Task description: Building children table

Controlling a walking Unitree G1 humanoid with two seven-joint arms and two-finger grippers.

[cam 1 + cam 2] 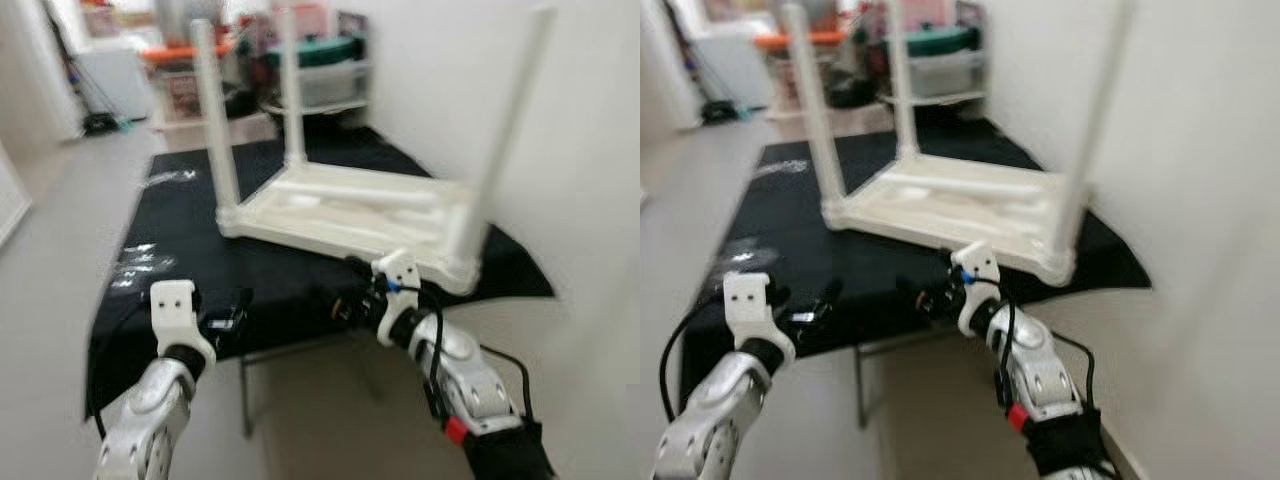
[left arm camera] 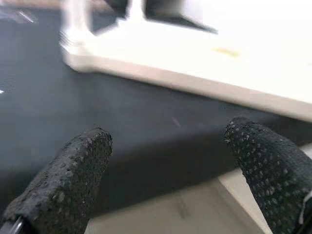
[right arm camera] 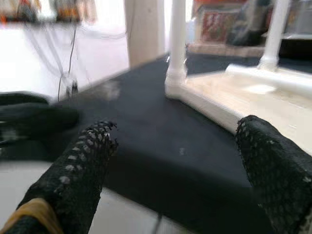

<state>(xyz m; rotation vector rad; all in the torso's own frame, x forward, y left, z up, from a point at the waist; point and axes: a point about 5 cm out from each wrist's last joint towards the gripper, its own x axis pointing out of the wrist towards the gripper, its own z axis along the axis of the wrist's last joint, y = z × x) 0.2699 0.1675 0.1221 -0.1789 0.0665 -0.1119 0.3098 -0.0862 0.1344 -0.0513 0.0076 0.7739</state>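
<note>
table: upside down on the black cloth, near the wall
done: three legs stand up from its corners
left: the far-right corner looks bare, so likely one leg to fit
left claw: spread wide, empty, just short of the cloth's near edge
right claw: wide, empty, near the table's front rim
unclear: head views blurred; fourth leg not made out; leg tops cut off

Both arms extended forward, side by side; left gripper fingers spread wide; right gripper fingers likewise apart
</note>
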